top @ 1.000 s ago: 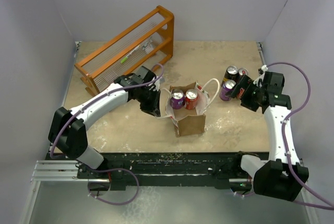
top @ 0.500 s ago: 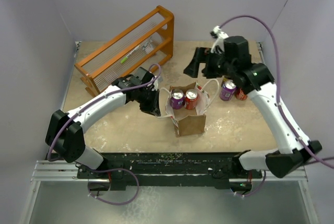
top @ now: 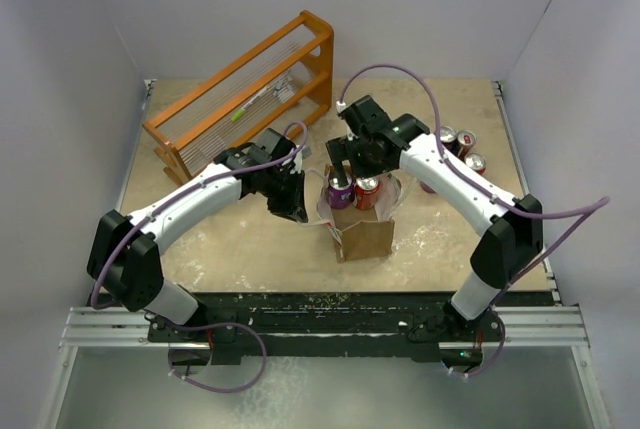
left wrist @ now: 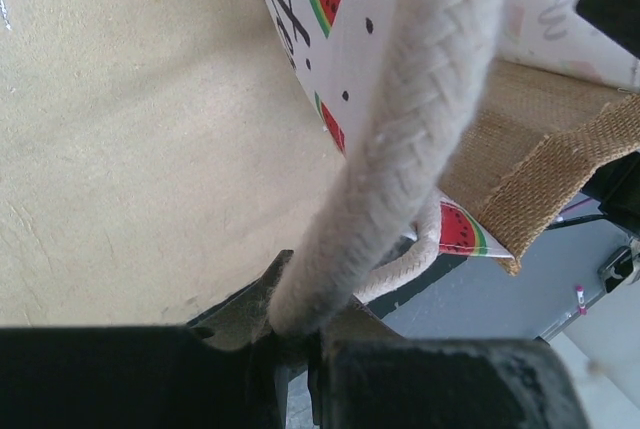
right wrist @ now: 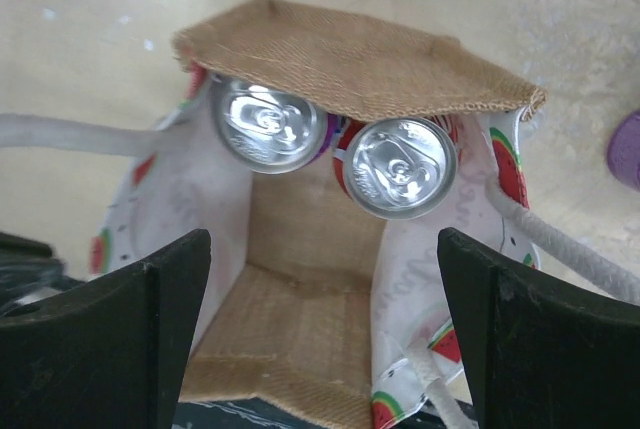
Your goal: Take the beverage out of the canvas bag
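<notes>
**Right gripper poised over the bag mouth; left gripper anchoring the bag by its handle**

The right gripper (right wrist: 345, 334) is hovering with its jaws spread wide directly above the open canvas bag (top: 365, 239), apparently lining up for a descent onto one of the two upright cans inside: the purple can (right wrist: 268, 121) or the red can (right wrist: 400, 166) touching it. The left gripper (left wrist: 300, 334) is pinching the white rope handle (left wrist: 400, 149) shut-tight on the bag's left side, judged to be steadying the bag and holding its mouth open. The bag is standing near the middle of the table (top: 250, 249). Loose cans (top: 467, 141) are standing near the table's right edge, well apart from the bag.
</notes>
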